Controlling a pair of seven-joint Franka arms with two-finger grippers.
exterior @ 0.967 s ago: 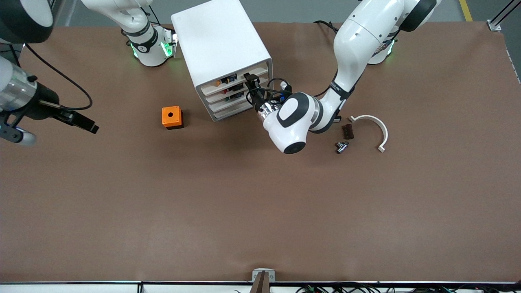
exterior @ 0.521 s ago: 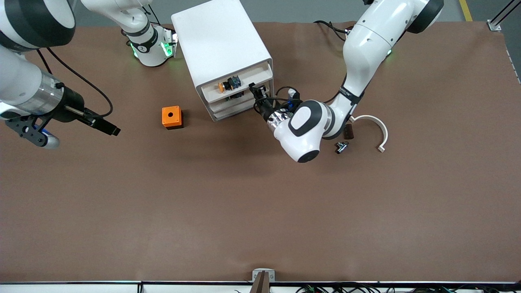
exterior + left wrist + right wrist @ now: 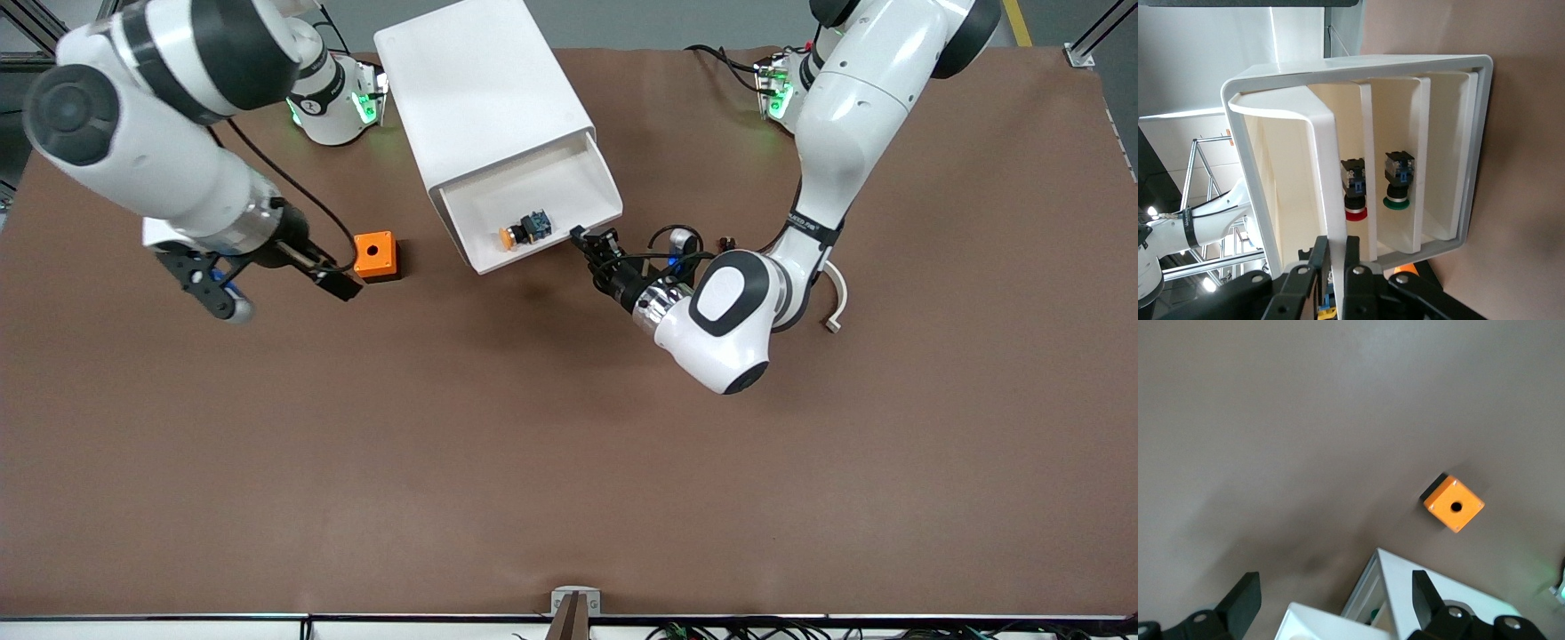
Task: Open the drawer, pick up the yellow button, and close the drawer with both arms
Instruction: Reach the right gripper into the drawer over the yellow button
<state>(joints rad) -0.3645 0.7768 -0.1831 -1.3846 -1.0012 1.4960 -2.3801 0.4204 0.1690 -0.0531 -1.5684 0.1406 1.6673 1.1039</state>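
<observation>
The table (image 3: 444, 444) is brown. The cabinet (image 3: 480, 98) is white. Beside the cabinet sits an orange box (image 3: 374, 255). The button (image 3: 508, 237) has an orange cap.

lower drawers (image 3: 1405, 200): hidden from me in front view under the pulled-out drawer (image 3: 533, 200).
white curved piece (image 3: 836, 298): mostly hidden by left arm.

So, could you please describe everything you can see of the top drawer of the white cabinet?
The drawer is a shallow white tray that looks like plastic, with a slanted front lip. It is the highest drawer of the white cabinet and is pulled out toward the front camera. The button, with its orange cap, lies inside near the lip. The left gripper is shut on the lip partway along its length.
</observation>
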